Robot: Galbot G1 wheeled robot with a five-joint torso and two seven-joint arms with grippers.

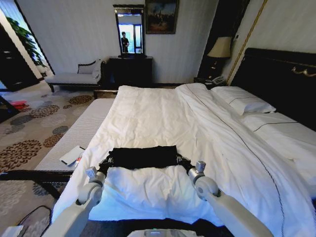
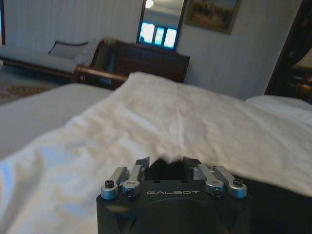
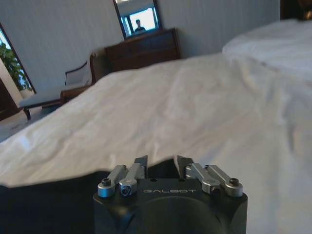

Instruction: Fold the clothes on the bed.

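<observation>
The clothes (image 1: 143, 157), a small black top, lie as a flat band across the white duvet of the bed (image 1: 163, 118), close to its foot end. My left gripper (image 1: 100, 170) sits at the garment's left end and my right gripper (image 1: 191, 167) at its right end. Each is opening on a corner of the cloth. In the left wrist view the left gripper (image 2: 165, 163) has dark fabric (image 2: 278, 200) between and beside its fingers. The right wrist view shows the same for the right gripper (image 3: 162, 163), with black cloth (image 3: 44, 204) to one side.
White pillows (image 1: 244, 101) lie against the dark headboard (image 1: 281, 74) at the right. A grey bench (image 1: 81, 131) with a small flat item (image 1: 72, 155) runs along the bed's left side. A chaise (image 1: 74, 76), a dresser (image 1: 129, 69) and a lamp (image 1: 220, 48) stand by the far wall.
</observation>
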